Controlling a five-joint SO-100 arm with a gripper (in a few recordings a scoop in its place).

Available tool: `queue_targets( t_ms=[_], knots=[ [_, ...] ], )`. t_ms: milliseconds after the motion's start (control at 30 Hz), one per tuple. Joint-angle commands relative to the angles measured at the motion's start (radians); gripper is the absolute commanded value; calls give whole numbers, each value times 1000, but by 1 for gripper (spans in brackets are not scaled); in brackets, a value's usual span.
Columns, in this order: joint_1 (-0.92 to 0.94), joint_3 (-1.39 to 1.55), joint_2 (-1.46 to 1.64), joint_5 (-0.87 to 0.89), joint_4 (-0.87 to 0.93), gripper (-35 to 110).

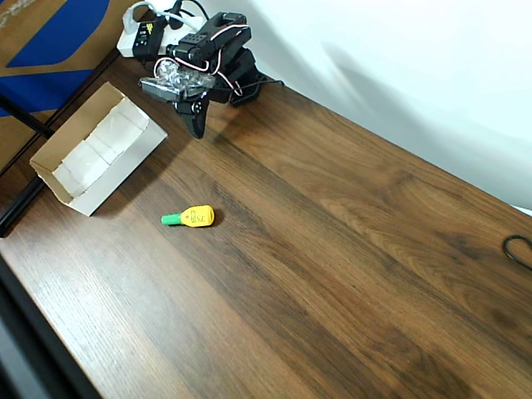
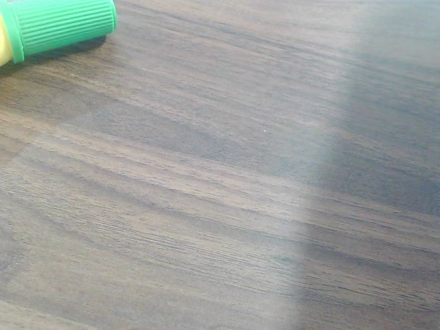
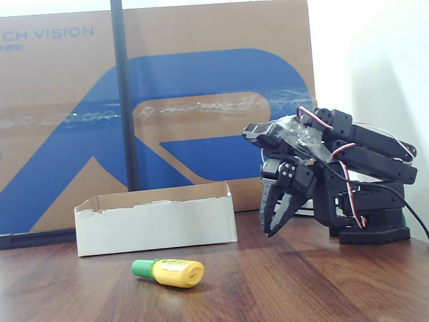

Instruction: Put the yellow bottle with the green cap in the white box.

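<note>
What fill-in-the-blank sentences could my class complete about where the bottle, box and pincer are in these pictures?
1. The yellow bottle lies on its ____ on the table.
2. Its cap is coloured ____.
3. The white box holds ____.
4. The pincer grips nothing and hangs above the ____.

Missing words: side; green; nothing; table

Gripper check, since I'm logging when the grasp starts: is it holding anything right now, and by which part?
Nothing is held. The gripper hangs above the table near the arm's base, and the yellow bottle with the green cap lies on its side on the wood, apart from it.
</note>
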Motion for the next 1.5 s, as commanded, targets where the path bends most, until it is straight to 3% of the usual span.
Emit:
queue_targets(
  t_ms=[0, 400, 900, 1167, 1467],
  knots=[
    [97, 0, 40, 169, 32, 0],
    [97, -8, 40, 150, 23, 0],
    [64, -319, -29, 135, 72, 0],
    [40, -394, -236, 149, 5, 1],
    [20, -545, -698, 189, -212, 0]
  ],
)
